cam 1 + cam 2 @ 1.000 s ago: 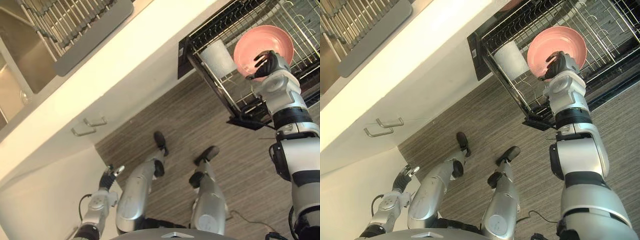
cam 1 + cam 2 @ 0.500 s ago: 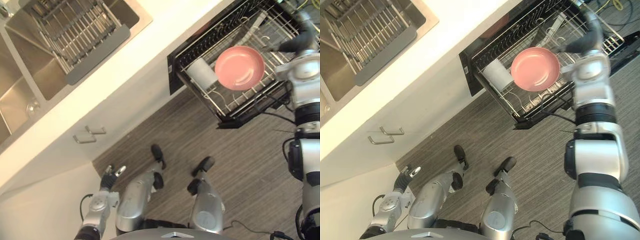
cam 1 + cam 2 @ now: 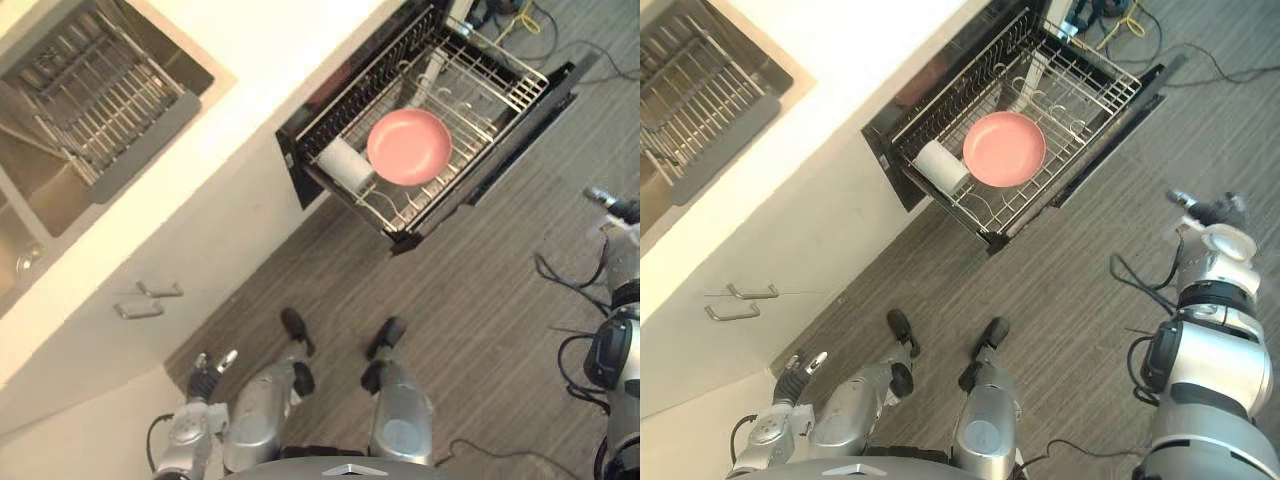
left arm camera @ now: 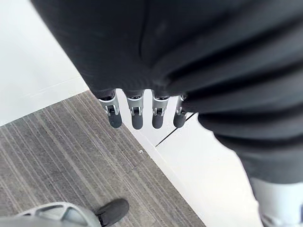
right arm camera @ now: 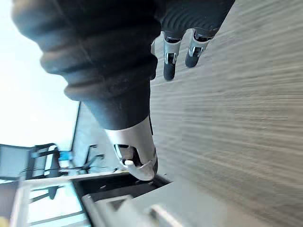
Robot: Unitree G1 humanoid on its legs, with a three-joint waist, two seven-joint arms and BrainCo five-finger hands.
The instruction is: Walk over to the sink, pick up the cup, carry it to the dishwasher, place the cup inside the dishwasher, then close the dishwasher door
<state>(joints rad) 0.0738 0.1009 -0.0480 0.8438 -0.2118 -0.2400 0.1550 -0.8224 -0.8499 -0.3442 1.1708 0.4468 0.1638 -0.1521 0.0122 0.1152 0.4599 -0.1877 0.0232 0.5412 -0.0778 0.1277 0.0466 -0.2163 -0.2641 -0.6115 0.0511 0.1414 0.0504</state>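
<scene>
Dishwasher rack point(image 3: 478, 88) drawn out above the lowered door point(image 3: 525, 125). A pink bowl point(image 3: 408, 147) sits in the rack, just beside a white cup point(image 3: 343, 163) at the rack's inner end. Right hand point(image 3: 1210, 209): empty, fingers relaxed, over the floor point(image 3: 470, 290), well apart from the rack. Left hand point(image 4: 136, 111): empty, fingers straight, hanging low. The sink point(image 3: 30, 200) is at far left.

Left arm: hangs low at the robot's left side, wrist in line with the forearm.
Left hand point(image 3: 205, 370): pointing forward and down, fingers point(image 4: 136, 116) straight in an even row, holding nothing.
Right arm: bent at the far right, forearm lifted away from the body.
Right hand point(image 3: 1212, 212): held out, fingers point(image 5: 170, 66) loosely extended, thumb point(image 5: 135, 161) set apart, empty.
</scene>
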